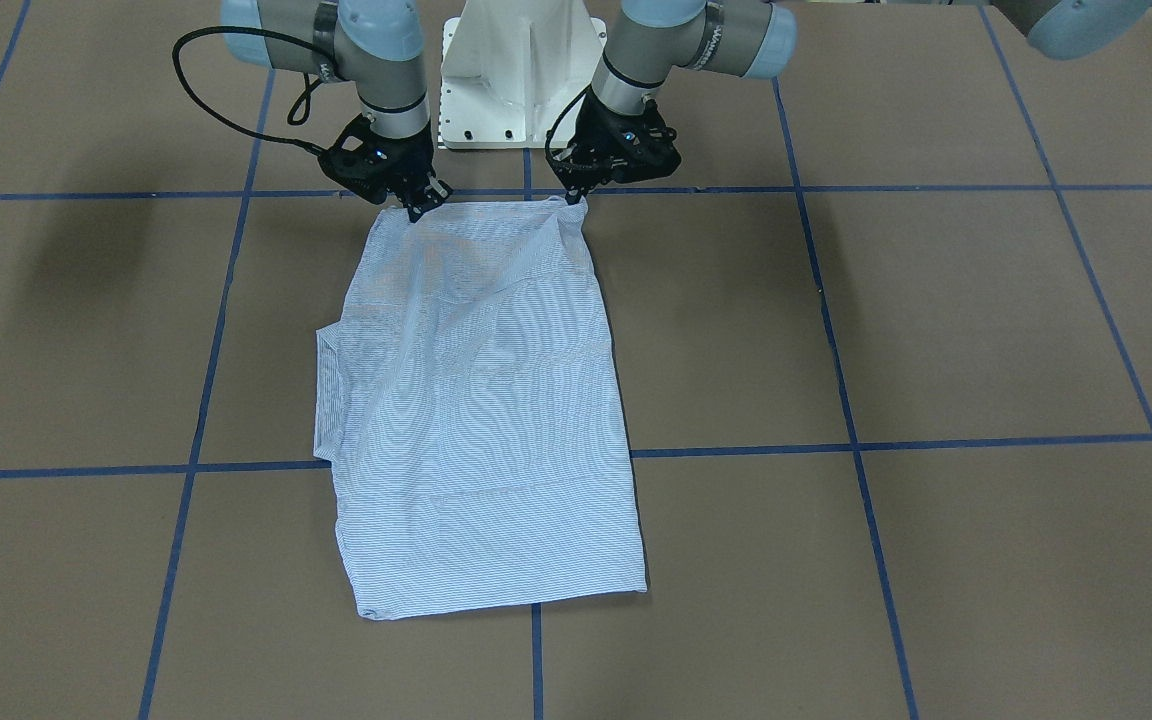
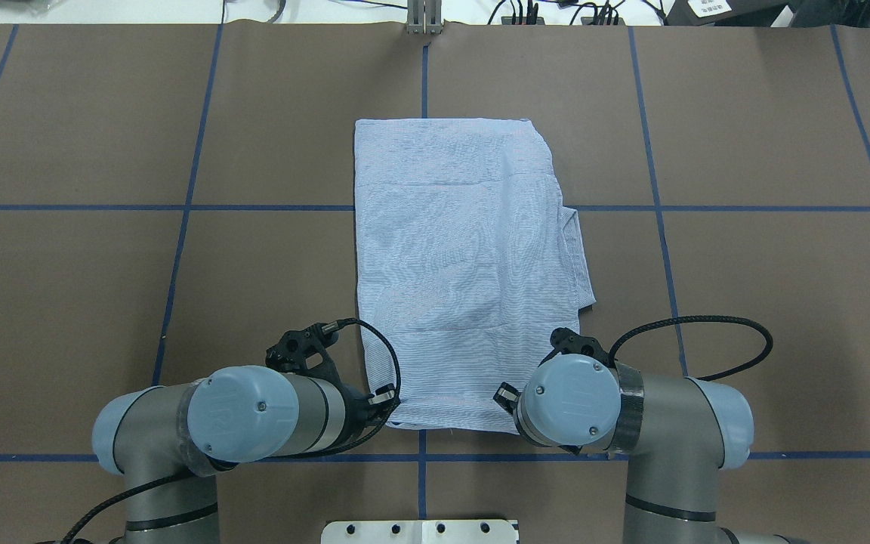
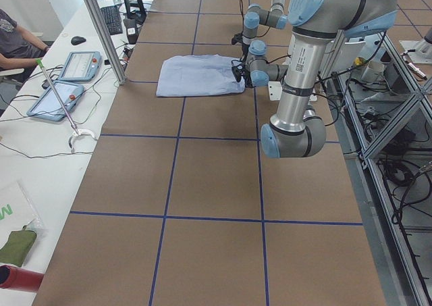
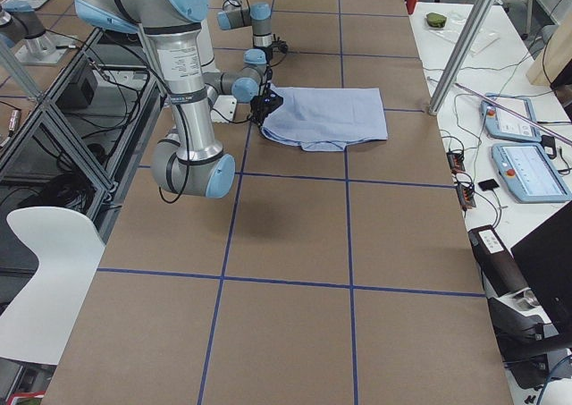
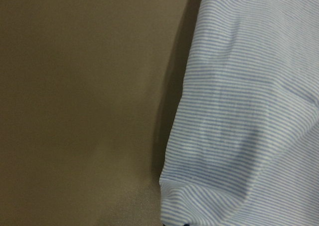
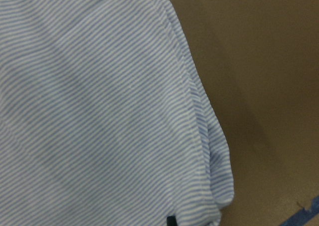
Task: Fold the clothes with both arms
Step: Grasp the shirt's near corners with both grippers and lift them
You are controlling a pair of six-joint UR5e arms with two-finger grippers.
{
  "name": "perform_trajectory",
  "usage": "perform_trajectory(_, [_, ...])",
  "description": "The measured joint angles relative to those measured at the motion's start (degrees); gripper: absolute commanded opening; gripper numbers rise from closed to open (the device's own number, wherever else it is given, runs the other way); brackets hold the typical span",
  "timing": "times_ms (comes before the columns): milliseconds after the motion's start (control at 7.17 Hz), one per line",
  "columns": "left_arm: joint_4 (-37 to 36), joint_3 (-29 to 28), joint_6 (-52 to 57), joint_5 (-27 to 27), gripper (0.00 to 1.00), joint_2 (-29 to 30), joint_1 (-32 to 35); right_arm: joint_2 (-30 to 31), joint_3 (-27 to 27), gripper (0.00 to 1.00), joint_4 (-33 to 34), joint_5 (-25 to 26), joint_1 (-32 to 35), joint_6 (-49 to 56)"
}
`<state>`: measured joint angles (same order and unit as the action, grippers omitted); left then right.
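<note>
While the shirt (image 1: pixel 486 400) lies folded, left fingers (image 1: pixel 575 197) and right fingers (image 1: pixel 417 209) pinch its corners; arm sticker (image 3: pixel 299 66) unreadable.

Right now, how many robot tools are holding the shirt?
2. The left tool pinches one corner of the shirt on the robot's side; the right tool pinches the other corner there.

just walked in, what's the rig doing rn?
The robot is folding a light blue striped shirt. It lies partly folded as a long rectangle on the table. The left gripper and the right gripper each pinch one corner of its robot-side edge, which is raised slightly.
</note>
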<state>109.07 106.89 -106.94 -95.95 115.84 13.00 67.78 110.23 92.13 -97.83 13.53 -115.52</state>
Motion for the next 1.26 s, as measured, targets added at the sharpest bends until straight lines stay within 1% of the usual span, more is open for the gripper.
perform_trajectory(419, [-0.3, 1.6, 0.1, 0.0, 0.00, -0.4, 0.2, 0.3, 3.3, 0.00, 0.0, -0.7, 0.1, 0.1])
perform_trajectory(558, [-2.1, 4.2, 0.1, -0.1, 0.00, -1.1, 0.0, 0.7, 5.3, 0.00, 0.1, -1.4, 0.2, 0.1])
perform_trajectory(837, [-9.8, 12.3, 0.1, -0.1, 0.00, -2.7, -2.4, 2.9, 10.3, 0.00, 0.0, -4.1, 0.8, 0.3])
perform_trajectory(977, [-13.0, 15.3, 0.1, -0.1, 0.00, -3.2, -3.8, 4.0, 12.6, 0.00, 0.0, -6.3, 1.3, 0.5])
perform_trajectory(1116, [-14.9, 17.0, 0.2, -0.1, 0.00, -3.4, -4.8, 4.6, 14.6, 0.00, 0.0, -10.1, 2.4, 0.5])
perform_trajectory(1256, [-15.8, 18.3, 0.2, -0.2, 0.00, -3.4, -5.6, 4.8, 16.3, 0.00, 0.0, -15.2, 3.9, 0.6])
